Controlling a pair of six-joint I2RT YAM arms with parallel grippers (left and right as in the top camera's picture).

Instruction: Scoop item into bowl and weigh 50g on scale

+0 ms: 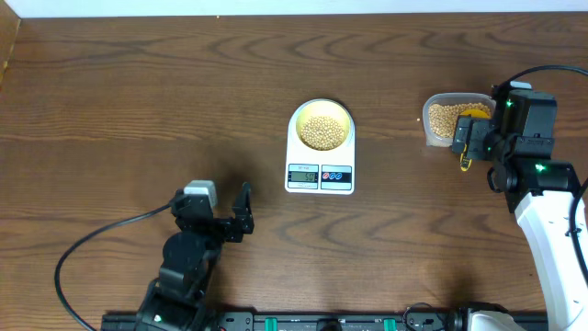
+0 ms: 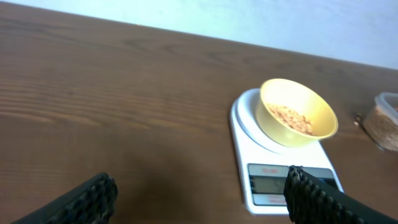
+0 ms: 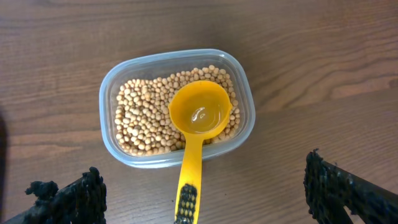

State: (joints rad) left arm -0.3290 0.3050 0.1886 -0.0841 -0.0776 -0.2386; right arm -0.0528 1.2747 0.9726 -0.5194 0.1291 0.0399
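Observation:
The pale-yellow bowl (image 1: 321, 128) sits on the white scale (image 1: 320, 175) at the table's middle and holds a layer of tan beans (image 1: 322, 131). It also shows in the left wrist view (image 2: 297, 114), on the scale (image 2: 261, 180). A clear tub (image 3: 177, 106) of beans (image 3: 140, 118) stands at the right, with an empty bright yellow scoop (image 3: 200, 115) resting in it, handle over the near rim. My right gripper (image 3: 202, 193) is open, hovering over the scoop's handle without touching it. My left gripper (image 2: 199, 196) is open and empty, low and left of the scale.
The tub shows in the overhead view (image 1: 450, 118), partly under my right arm. A black cable (image 1: 92, 244) loops on the table at the front left. A pale wall edge (image 2: 249, 25) runs along the table's far side.

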